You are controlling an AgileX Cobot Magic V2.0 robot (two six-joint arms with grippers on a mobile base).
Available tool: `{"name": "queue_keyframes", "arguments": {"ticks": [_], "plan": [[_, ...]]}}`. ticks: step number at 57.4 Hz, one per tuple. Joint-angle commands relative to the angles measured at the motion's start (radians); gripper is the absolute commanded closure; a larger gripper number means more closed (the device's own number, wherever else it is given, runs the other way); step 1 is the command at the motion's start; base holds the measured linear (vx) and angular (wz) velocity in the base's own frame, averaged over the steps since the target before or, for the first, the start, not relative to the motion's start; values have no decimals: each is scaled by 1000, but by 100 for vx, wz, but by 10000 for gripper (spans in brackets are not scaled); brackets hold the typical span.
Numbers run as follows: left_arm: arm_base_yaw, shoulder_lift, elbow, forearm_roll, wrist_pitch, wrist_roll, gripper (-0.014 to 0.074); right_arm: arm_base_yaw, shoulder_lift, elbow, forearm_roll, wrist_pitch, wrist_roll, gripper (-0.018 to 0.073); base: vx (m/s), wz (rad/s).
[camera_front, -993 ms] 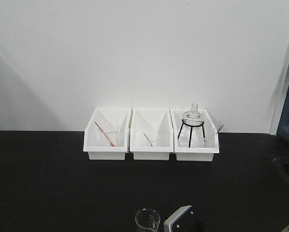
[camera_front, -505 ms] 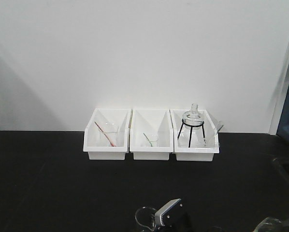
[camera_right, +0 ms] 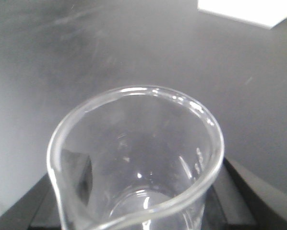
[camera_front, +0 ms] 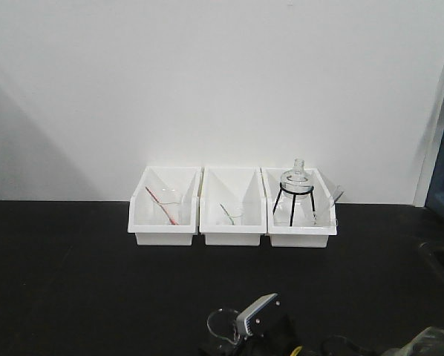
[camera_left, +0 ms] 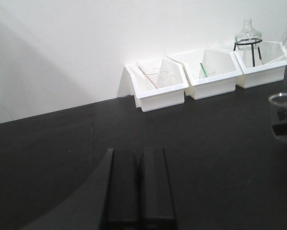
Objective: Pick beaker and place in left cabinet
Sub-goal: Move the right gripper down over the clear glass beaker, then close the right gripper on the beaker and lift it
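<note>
Left tool hangs over the black desk holding nothing, its two dark fingers pressed flat together. To its right, at the near edge of the desk, is the beaker, upright and well apart from the white bins along the wall. Farther right, the right tool is set around it, one jaw on each side of the lower wall. Whether they are already pinching the glass I cannot tell.

The beaker is likely light and stiff, but also thin, slick and breakable. The straight wall below the rim, away from the spout, looks the best place to hold, with only a modest squeeze. It is clear and empty, with a rolled lip, a small pour spout and faint marks on its side. The white bins are the cabinets.
</note>
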Motion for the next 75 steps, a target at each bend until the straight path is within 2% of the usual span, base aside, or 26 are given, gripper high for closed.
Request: {"name": "queue_keyframes", "arguments": {"ticks": [1,8,18,27,43,75], "plan": [[-6,-11,-26,-5,-84,-2,603,-1,-129,-22,10,-5,11,313,0,0],[-6,-11,-26,-5,-84,-2,603,-1,-230,-24,13,85,38,314,0,0],[-6,-11,-26,-5,-84,-2,603,-1,-359,-83,9,244,159,328,0,0],[-6,-11,-26,-5,-84,-2,603,-1,-421,-185,-21,331,172,349,0,0],[-6,-11,-26,-5,-84,-2,603,72,-444,-361,-42,565,217,351,0,0],[-6,-11,-26,-5,-84,-2,603,87,-443,-360,-42,584,217,351,0,0]]}}
